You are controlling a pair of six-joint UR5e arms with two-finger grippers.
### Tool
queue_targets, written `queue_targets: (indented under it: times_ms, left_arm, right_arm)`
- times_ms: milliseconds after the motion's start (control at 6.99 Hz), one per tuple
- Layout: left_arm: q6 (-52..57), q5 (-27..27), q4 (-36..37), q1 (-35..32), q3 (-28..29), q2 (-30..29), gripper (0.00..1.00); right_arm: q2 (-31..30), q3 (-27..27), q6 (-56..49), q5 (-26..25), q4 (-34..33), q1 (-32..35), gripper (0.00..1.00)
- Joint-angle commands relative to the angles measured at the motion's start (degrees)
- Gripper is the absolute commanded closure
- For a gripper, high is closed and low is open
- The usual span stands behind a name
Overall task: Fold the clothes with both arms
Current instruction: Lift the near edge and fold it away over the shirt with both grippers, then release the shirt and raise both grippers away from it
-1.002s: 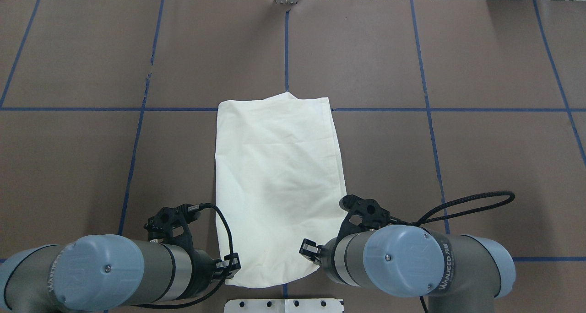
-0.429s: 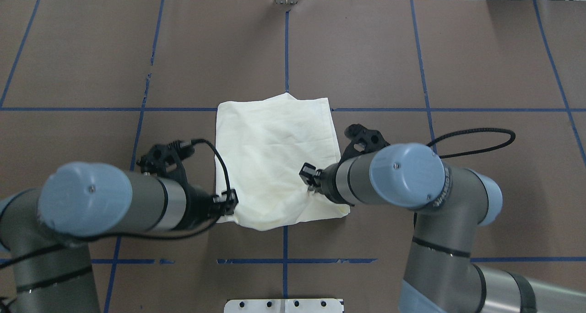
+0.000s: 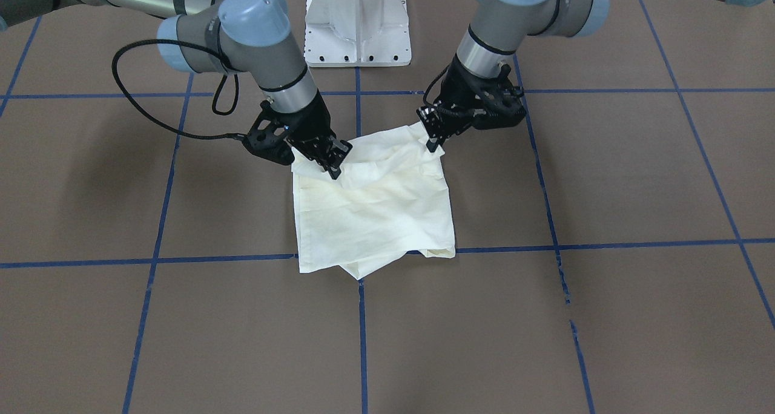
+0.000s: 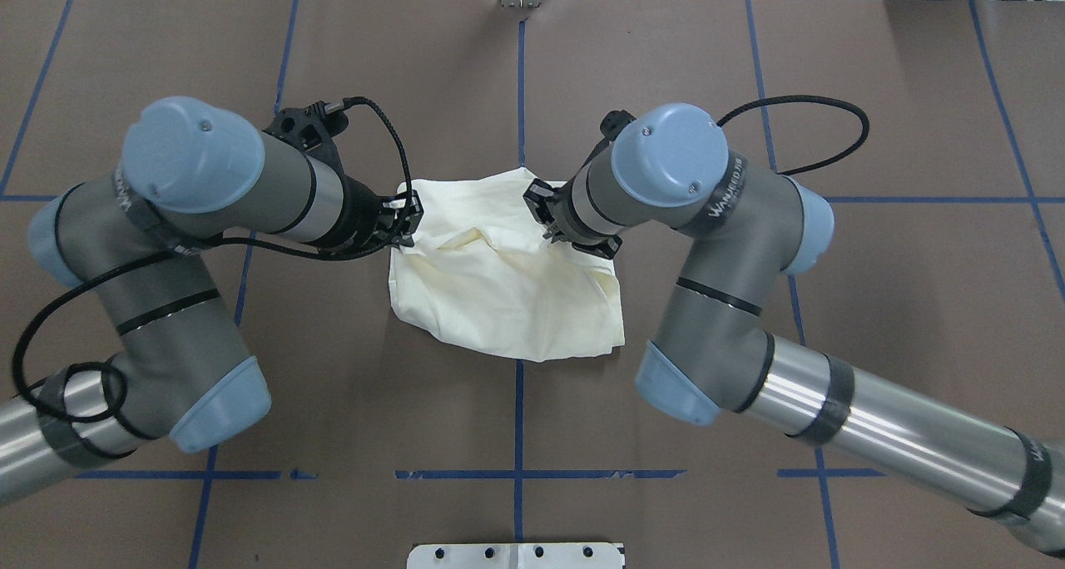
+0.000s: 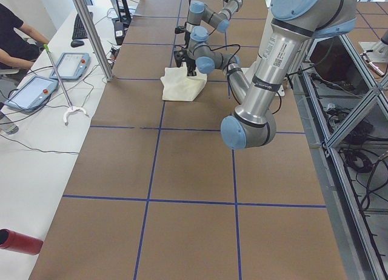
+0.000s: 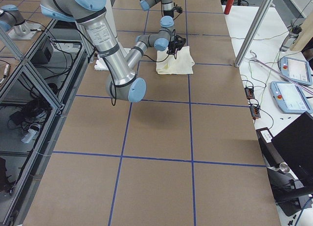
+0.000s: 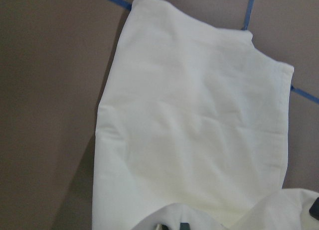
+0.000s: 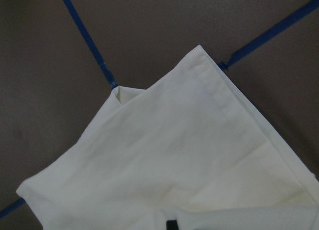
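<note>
You have the cream-white cloth near the middle of the matte brown surface. It is doubled over into a rough rectangle with only plain cloth facing up. It sits across a crossing of the blue tape lines that mark the surface into squares.

Your left claw is pinched onto the raised cloth at one upper corner. Your right claw is pinched onto the matching corner on the other side. Both grip close to the cloth's near edge.

Between the two claws the top layer sags in soft, rounded wrinkles, while the rest lies flatter with shallow creases. In the front-facing view a pointed bit of the lower layer pokes out from under the edge farthest from the robot.

The wrist views show a smooth, fine weave and a stitched hem running as a flat band along one straight edge.
</note>
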Motion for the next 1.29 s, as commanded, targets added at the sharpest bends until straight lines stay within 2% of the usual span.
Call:
queue_targets:
  times_ms: [0, 143, 286, 429, 573, 716, 859, 1002, 1145]
  left_arm:
    - [0.3, -0.2, -11.5, -1.8, 13.9, -3.0, 1.00]
    - [0.3, -0.1, -11.8, -2.5, 16.8, -4.9, 1.00]
    - [0.4, -0.1, -11.9, -3.3, 17.4, -5.3, 1.00]
    - [0.4, 0.0, -11.9, -3.5, 17.4, -5.5, 1.00]
    - [0.3, 0.0, -12.1, -4.4, 17.5, -6.2, 0.80]
    - [0.3, 0.0, -12.2, -4.8, 18.3, -6.7, 0.43]
    - [0.6, 1.0, -12.3, -5.4, 18.4, -6.7, 0.11]
    - [4.2, 1.0, -13.7, -7.1, 19.3, -6.7, 0.00]
    - [8.7, 0.4, -21.3, -7.7, 22.7, -6.2, 0.00]
  right_arm:
    - [5.5, -15.6, -0.1, 1.1, 8.9, 3.4, 1.00]
    - [6.9, -18.6, -0.2, 1.4, 8.9, 4.3, 1.00]
    - [7.3, -19.4, -0.3, 1.8, 8.9, 5.1, 1.00]
    - [7.5, -19.8, -0.6, 2.4, 8.9, 5.2, 0.01]
    - [8.0, -19.8, -1.5, 2.4, 8.9, 5.3, 0.00]
    - [8.0, -19.8, -1.4, 2.4, 9.0, 6.0, 0.00]
    - [8.0, -19.8, -2.8, 3.7, 8.9, 7.4, 0.00]
    - [8.0, -19.7, -6.1, 7.5, 8.8, 9.8, 0.00]
    - [7.4, -19.5, -8.8, 13.5, 8.3, 13.3, 0.00]
